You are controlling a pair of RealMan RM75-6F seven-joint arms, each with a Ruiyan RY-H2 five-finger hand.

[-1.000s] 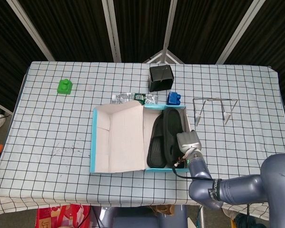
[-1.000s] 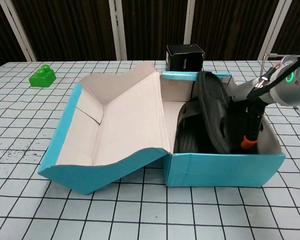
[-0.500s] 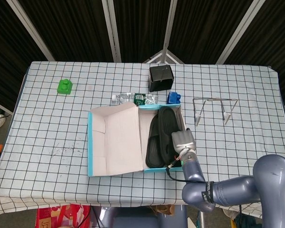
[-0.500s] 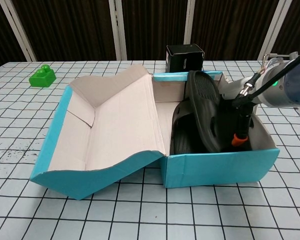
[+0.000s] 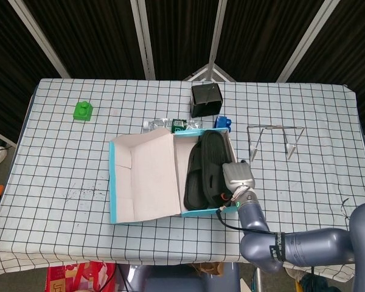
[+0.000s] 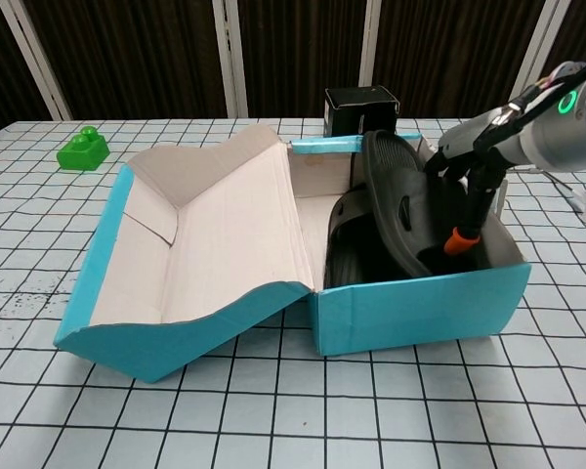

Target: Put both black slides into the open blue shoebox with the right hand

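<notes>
My right hand [image 6: 466, 186] reaches into the right side of the open blue shoebox [image 6: 410, 313], its fingers seemingly gripping the upper slide [image 6: 396, 200], which stands tilted on edge over the other slide [image 5: 193, 185] lying flat inside the box; my left hand is out of sight.

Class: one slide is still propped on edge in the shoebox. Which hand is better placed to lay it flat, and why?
Right. The right hand is already in the shoebox against the tilted slide; the other slide lies flat. No left hand shows in either view.
</notes>
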